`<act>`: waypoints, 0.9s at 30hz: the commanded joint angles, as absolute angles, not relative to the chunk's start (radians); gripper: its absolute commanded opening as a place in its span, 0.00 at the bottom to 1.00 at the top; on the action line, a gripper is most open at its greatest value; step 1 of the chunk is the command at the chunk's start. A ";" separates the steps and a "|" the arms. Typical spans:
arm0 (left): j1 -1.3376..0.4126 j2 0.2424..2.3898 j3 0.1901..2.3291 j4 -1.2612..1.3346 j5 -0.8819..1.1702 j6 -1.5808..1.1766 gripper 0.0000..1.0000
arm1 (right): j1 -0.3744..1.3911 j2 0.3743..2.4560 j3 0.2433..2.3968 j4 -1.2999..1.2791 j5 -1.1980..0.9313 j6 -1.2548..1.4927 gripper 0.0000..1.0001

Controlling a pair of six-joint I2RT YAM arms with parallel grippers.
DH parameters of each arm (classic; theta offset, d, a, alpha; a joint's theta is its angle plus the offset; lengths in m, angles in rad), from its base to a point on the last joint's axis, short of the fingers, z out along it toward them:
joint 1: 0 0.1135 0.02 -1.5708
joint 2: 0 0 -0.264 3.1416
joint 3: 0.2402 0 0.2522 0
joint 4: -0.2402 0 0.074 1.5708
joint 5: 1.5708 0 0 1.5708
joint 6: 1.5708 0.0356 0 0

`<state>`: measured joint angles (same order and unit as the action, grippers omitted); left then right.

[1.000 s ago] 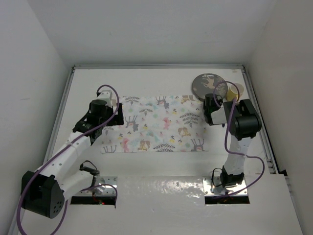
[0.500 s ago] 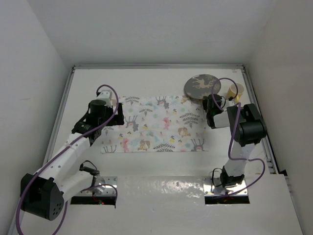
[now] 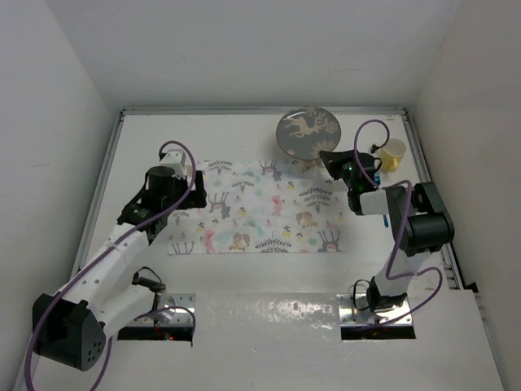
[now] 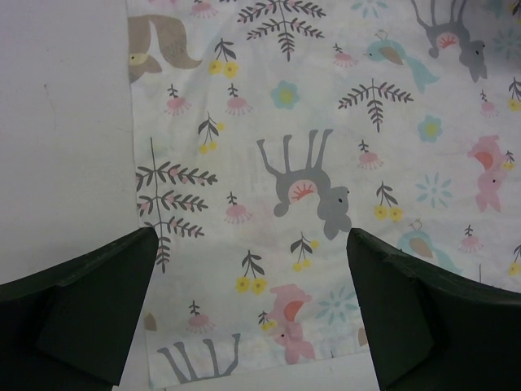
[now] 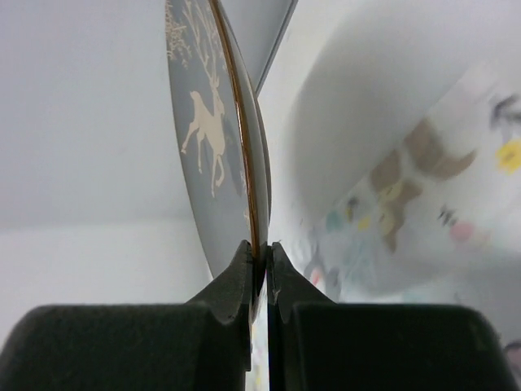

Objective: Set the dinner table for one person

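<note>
white dinner table (image 3: 155,138) | wrist view: right pincer (image 5: 259,249) clamps plate (image 5: 203,138) rim | left pincer (image 4: 251,238) spread

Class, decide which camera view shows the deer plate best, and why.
Top external: the deer plate shows its round face. Right wrist sees it edge-on, pinched at the rim; left wrist misses it.

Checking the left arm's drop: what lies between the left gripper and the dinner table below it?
Only the animal-print cloth, lying flat on the dinner table under the open jaws, as the left wrist view shows.
</note>
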<state>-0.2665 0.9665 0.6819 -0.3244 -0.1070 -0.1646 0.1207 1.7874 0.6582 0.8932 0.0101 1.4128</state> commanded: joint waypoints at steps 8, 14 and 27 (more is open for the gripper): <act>-0.256 0.927 0.689 -0.287 -0.113 -0.170 1.00 | 0.178 1.589 0.598 0.909 -0.510 1.388 0.00; -0.256 0.928 0.687 -0.285 -0.107 -0.170 1.00 | 0.245 1.574 0.534 0.874 -0.569 1.347 0.00; -0.256 0.925 0.683 -0.285 -0.103 -0.169 1.00 | 0.344 1.726 0.460 1.003 -0.581 1.255 0.00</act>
